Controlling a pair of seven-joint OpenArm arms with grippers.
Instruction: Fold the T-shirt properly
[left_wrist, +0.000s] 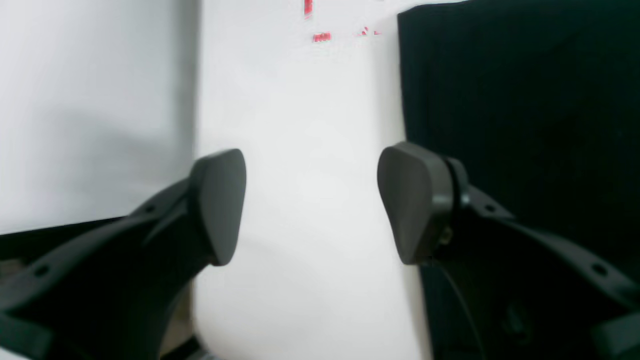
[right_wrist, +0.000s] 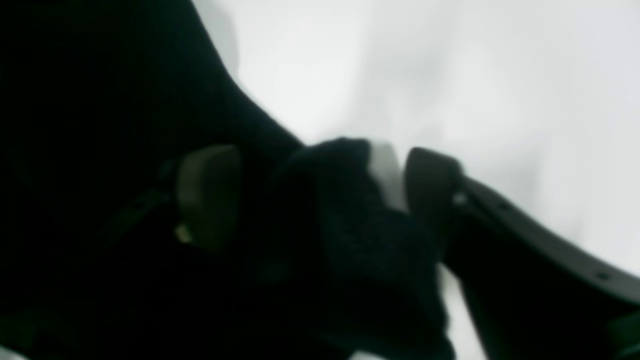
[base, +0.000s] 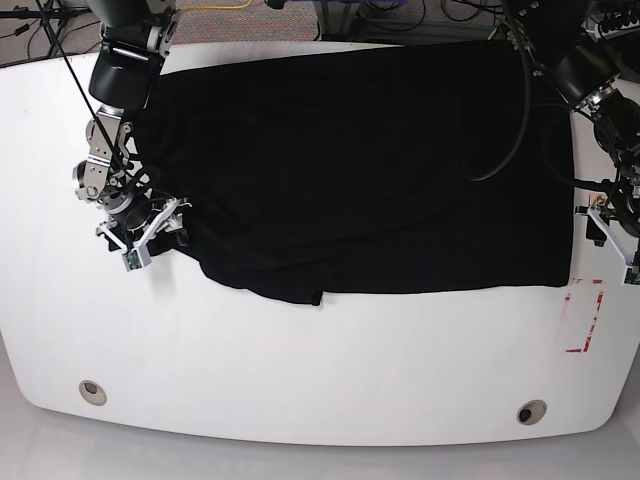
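The right pincer (right_wrist: 320, 200) straddles a bunched fold of the black T-shirt (base: 350, 170), jaws not yet closed; the left pincer (left_wrist: 312, 205) gapes empty over the white worktop (base: 300, 380) beside the shirt's edge.

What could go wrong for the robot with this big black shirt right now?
The right gripper has only a small bunch of the T-shirt between its jaws, so the fabric might slip out when lifted. The left gripper is open over bare table beside the hem; if only one side lifts, the fold could come out crooked.
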